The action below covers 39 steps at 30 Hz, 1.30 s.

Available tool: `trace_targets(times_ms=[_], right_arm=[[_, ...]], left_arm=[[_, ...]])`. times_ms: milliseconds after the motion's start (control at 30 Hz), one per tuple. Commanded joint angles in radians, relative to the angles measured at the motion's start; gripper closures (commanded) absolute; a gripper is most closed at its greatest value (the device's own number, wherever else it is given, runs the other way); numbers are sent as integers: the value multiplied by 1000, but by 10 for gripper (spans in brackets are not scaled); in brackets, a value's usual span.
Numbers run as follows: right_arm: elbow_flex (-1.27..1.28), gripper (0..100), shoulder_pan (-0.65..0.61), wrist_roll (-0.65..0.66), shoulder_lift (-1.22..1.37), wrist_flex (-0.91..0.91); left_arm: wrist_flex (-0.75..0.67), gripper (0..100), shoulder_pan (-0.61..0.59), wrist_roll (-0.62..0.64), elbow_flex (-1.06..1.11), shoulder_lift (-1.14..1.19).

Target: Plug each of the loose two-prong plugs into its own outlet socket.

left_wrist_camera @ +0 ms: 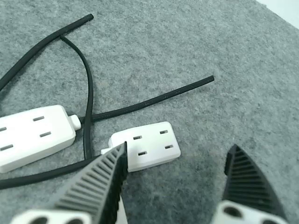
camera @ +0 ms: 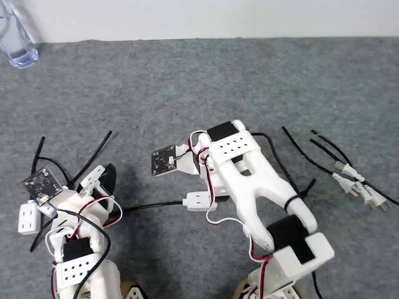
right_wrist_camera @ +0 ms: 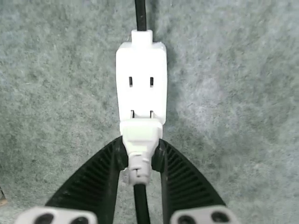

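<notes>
Robotics lab bench. Grey felt mat (camera: pixel 187 75), white wall (camera: pixel 218 18) behind, white left arm (camera: pixel 81 265), right arm (camera: pixel 262 187) with exposed wiring (camera: pixel 211 190), clear bottle (camera: pixel 15 40).

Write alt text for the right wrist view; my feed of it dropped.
The right gripper is shut on a white plug whose prongs meet the nearer slot pair of a white outlet block on grey carpet. The farther slot pair is free; a black cord leaves the block's far end.

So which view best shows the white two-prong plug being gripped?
Right wrist view: right gripper clamps white two-prong plug, prongs at a white outlet block. High view: arm covers it. Left wrist view: other outlets.
</notes>
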Motion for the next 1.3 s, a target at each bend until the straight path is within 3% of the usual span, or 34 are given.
trace_targets(times_ms=[0,500,767,1000,1267], right_arm=[[-12,990,-12,5,59,-13],[-14,990,-99,-25,259,-85],[-55,983,-84,-71,111,-19],[-95,745,-88,-158,-48,71],[-87,772,-88,-158,-58,90]], left_arm=[[5,682,8,-9,-5,-2],[5,682,8,-9,-5,-2],[5,682,8,-9,-5,-2],[5,682,8,-9,-5,-2],[5,682,6,-9,-5,-2]])
